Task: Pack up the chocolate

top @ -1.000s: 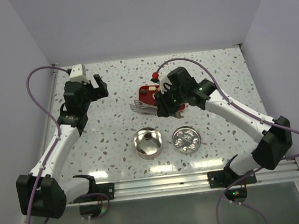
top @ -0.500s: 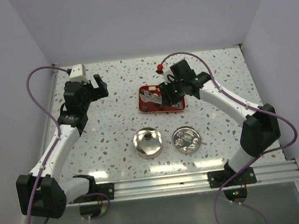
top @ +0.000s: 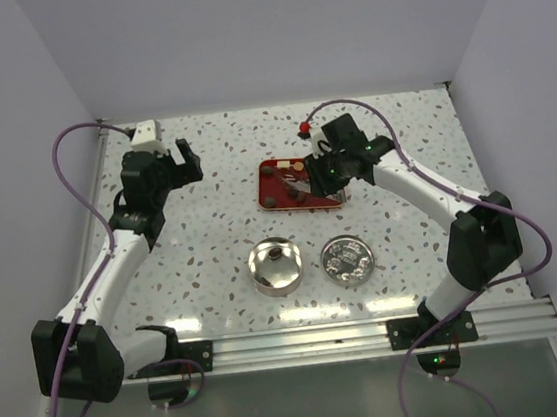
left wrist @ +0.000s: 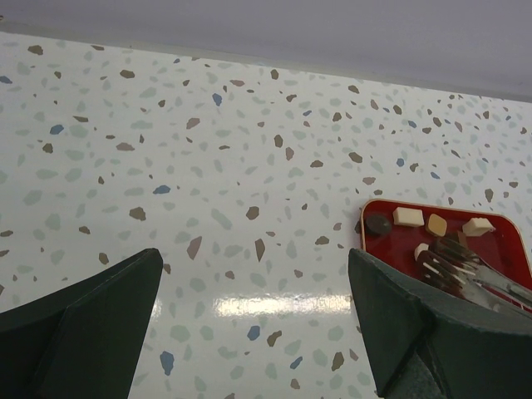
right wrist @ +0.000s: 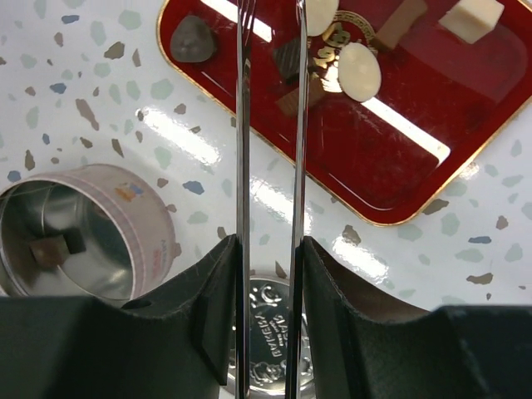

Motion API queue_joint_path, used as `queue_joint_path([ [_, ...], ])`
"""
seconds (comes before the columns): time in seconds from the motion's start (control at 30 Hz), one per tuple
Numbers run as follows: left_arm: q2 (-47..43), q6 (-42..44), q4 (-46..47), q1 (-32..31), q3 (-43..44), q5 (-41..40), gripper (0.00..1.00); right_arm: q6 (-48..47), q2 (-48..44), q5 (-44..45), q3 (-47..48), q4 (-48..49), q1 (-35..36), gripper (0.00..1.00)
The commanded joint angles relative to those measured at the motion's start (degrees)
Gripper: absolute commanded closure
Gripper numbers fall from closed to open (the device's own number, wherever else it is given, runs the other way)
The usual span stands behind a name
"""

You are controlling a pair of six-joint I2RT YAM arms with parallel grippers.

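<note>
Speckled table (top: 210, 226): red tray (top: 285, 180), tin (top: 277, 286), lid (top: 347, 260)

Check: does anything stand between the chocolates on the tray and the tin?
Nothing visible does. The tin is open, its lid lying beside it, and only bare table lies between it and the tray. Tongs held by the right tool hang over the chocolates.

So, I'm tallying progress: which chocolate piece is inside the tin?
The brown piece on the floor of the open round tin; every other piece visible lies on the red tray.
</note>
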Motion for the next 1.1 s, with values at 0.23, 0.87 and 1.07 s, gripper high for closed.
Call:
queue_joint_path([
  [0.23, -0.2, 0.0, 0.5, 0.4, 0.9, 0.0, 0.0, -2.1, -0.9, 5.1, 1.9, 2.4, -1.3, 0.62],
  [0.87, -0.2, -0.1, 0.6, 0.3, 0.9, 0.5, 0.0, -2.0, 2.2, 1.2, 0.0, 2.4, -1.5, 0.61],
  [1.07, 0.0, -0.3, 0.7, 0.3, 0.9, 0.5, 0.0, -2.1, 3.5, 1.3, 0.0, 1.8, -1.5, 0.61],
])
